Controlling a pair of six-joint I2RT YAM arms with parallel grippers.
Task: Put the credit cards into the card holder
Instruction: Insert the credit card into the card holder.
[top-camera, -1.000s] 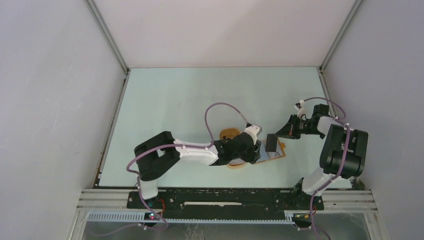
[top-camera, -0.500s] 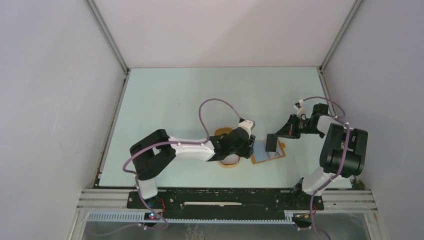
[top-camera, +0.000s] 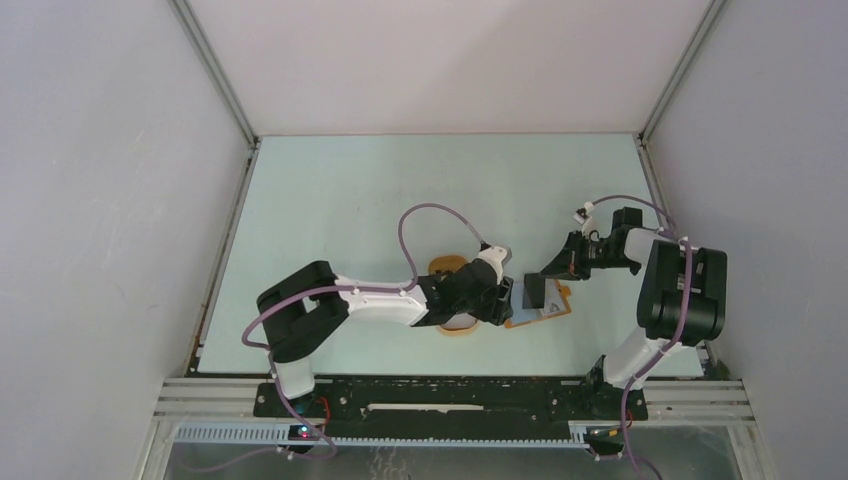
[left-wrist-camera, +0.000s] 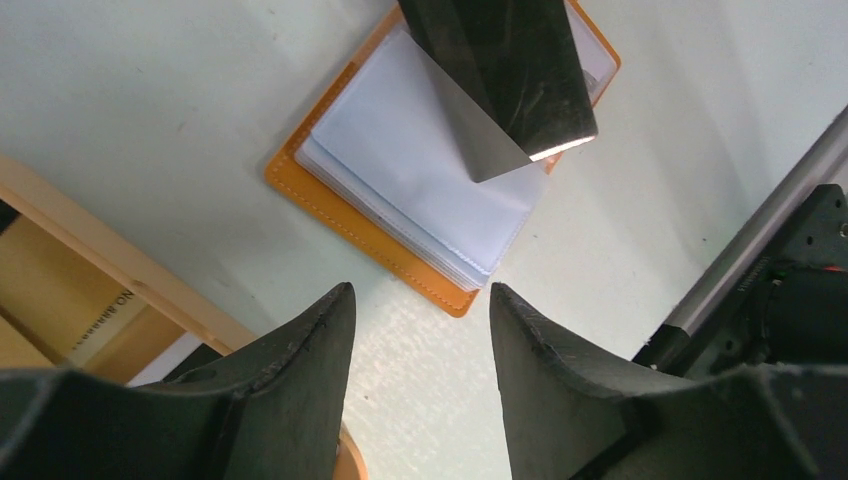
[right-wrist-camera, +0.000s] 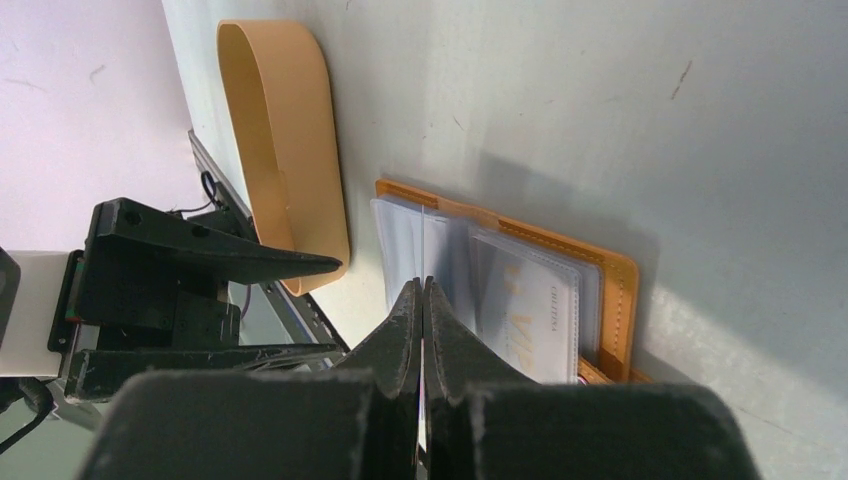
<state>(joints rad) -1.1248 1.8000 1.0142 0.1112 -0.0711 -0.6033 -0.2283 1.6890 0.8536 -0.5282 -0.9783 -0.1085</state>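
The card holder (top-camera: 545, 308) lies open on the table, orange with clear sleeves; it also shows in the left wrist view (left-wrist-camera: 400, 255) and the right wrist view (right-wrist-camera: 612, 290). One sleeve holds a pale card (right-wrist-camera: 530, 305) with gold lettering. My right gripper (top-camera: 552, 272) is shut on a dark credit card (top-camera: 537, 291), held on edge with its lower end over the holder's sleeves. In the right wrist view (right-wrist-camera: 421, 286) that card shows edge-on, and in the left wrist view (left-wrist-camera: 500, 80) as a dark sheet. My left gripper (top-camera: 500, 298) is open and empty, just left of the holder (left-wrist-camera: 420, 295).
An oval orange tray (top-camera: 452, 268) with a raised rim lies under my left wrist, left of the holder, and shows in the right wrist view (right-wrist-camera: 285, 150). A metal rail (top-camera: 450, 385) runs along the table's near edge.
My left gripper has drawn back left off the card holder to the tray's edge. My right gripper has come down and left with the dark card, closer to the holder.
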